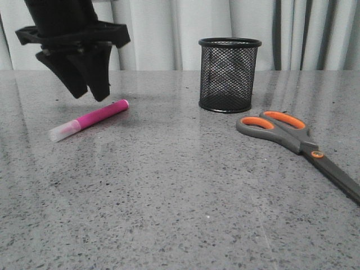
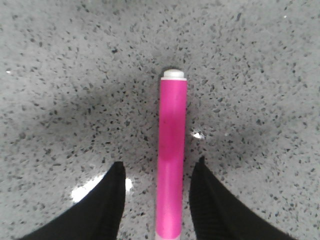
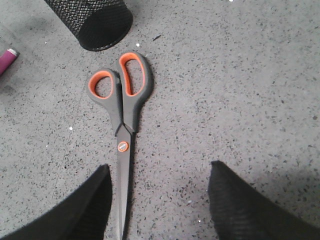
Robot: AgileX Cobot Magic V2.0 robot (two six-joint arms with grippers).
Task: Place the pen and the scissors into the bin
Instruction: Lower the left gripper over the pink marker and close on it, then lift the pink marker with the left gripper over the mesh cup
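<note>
The pen (image 1: 90,120) lies flat on the speckled table (image 1: 169,202), left of the bin (image 1: 229,74) and well apart from it. The scissors (image 1: 298,140) lie closed on the right, handles near the bin, blades pointing away from it. Neither is in the bin yet.

The left gripper (image 1: 90,84) hangs just above the pen, fingers spread and holding nothing. In the left wrist view the pen (image 2: 172,155) runs straight down the gap between the two fingers (image 2: 112,200), touching neither. The right gripper (image 3: 160,200) is wide open and empty, with the scissors' blades (image 3: 124,200) beside its one finger, off-centre.

The pen looks light, rigid and smooth, so it may roll or slip; a grasp across the mid-barrel looks best. The scissors look heavier, stiff and flat; grasping near the orange pivot (image 3: 122,146) seems safest.

The front view shows the bin's height and the left claw's clearance, but no right gripper. Only the wrist views show finger alignment.
</note>
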